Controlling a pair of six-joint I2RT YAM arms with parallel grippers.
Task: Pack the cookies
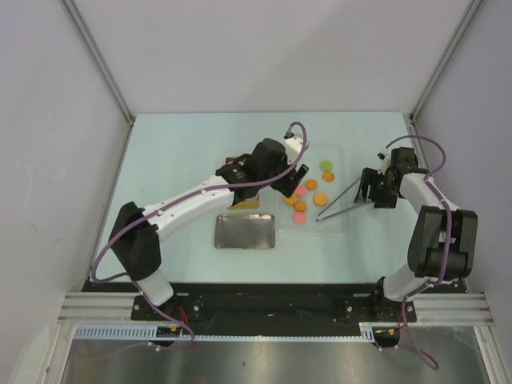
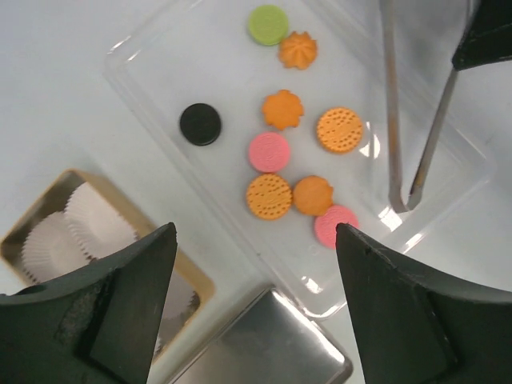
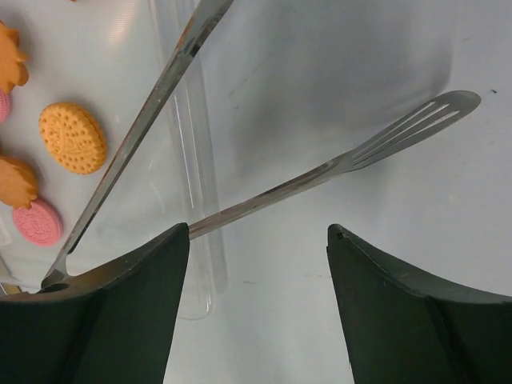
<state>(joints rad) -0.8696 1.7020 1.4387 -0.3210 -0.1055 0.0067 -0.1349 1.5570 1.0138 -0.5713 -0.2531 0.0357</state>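
Left gripper [image 2: 254, 240] spread above cookies [image 2: 269, 196], right gripper [image 3: 258, 232] spread over tongs [image 3: 272, 192] crossing tray [image 3: 196, 144] edge

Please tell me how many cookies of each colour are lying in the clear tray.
Orange cookies: 5
Pink cookies: 2
Green cookie: 1
Black cookie: 1
Total: 9

Bright even light, white glare on the clear plastic tray [image 2: 216, 72], black left end effector [image 2: 256, 230] above it soft-focus.
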